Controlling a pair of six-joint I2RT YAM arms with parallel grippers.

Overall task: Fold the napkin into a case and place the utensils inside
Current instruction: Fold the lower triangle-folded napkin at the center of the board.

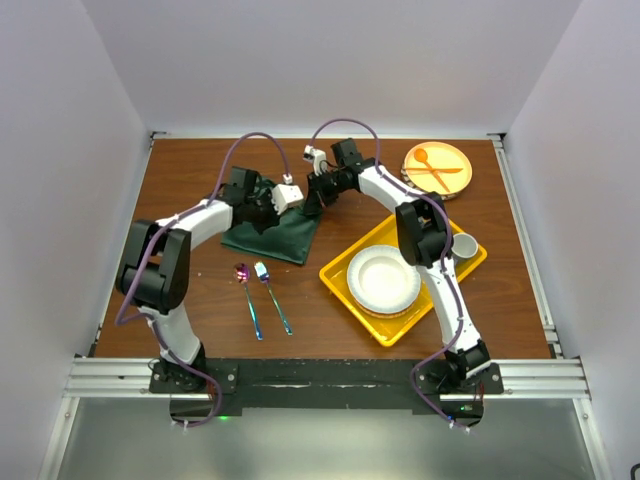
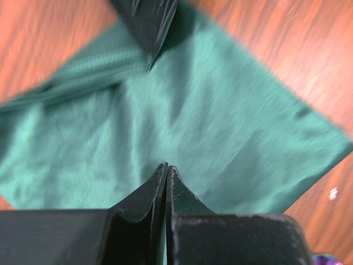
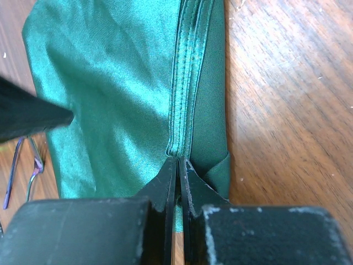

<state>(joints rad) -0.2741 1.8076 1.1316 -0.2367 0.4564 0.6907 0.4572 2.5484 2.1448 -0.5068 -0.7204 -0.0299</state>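
While both claws are pressed shut over it, the green napkin [image 1: 275,240] lies partly folded on the table [image 1: 200,180], far from the arm bases and left of centre. The right gripper [image 3: 177,161] pinches its folded hem. The left gripper [image 2: 167,167] is closed, tips at the cloth; whether it grips is unclear. The shiny spoon [image 1: 250,300] and fork [image 1: 276,302] lie side by side nearer the bases, just clear of the napkin.

The napkin [image 1: 272,232] lies on the table [image 1: 330,330], left of centre and toward the far edge. Just before it lie the spoon [image 1: 247,290] and, to its right, the fork [image 1: 272,298], side by side. Right of them a tray [image 1: 340,272] holds a plate [image 1: 383,280] and a cup [image 1: 463,244]. In the far right corner a round plate [image 1: 455,155] bears a second spoon [image 1: 424,158] and a second fork [image 1: 450,171].
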